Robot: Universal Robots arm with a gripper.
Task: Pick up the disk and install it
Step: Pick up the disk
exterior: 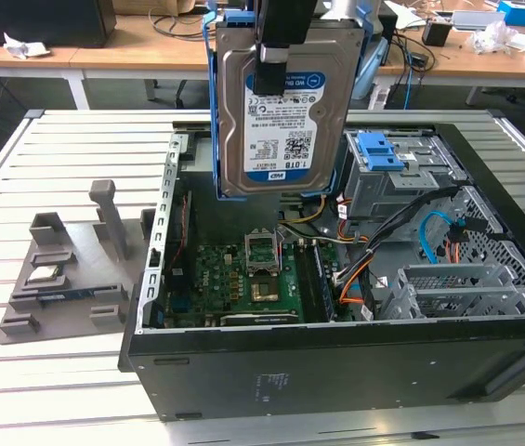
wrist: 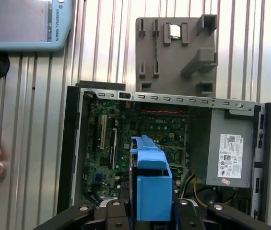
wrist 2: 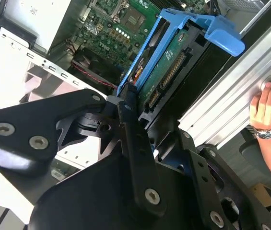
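The disk (exterior: 281, 121) is a silver hard drive with a white-and-blue label in a blue carrier bracket. It hangs upright above the open black computer case (exterior: 336, 358), over the motherboard (exterior: 253, 279). My gripper (exterior: 273, 74) comes down from above and is shut on the disk, one black finger lying across its label. In the second wrist view the disk (wrist 2: 166, 72) shows its green circuit side between my black fingers (wrist 2: 128, 108). In the first wrist view the blue carrier (wrist: 152, 189) hangs over the case (wrist: 73, 143).
A metal drive cage with a blue ribbed latch (exterior: 378, 149) sits at the case's far right. The grey power supply (wrist: 226, 148) fills one corner. A grey fixture (exterior: 62, 269) lies beside the case. A person's hand (wrist 2: 269, 105) rests nearby, and a teach pendant (wrist: 25, 21) lies on the slatted table.
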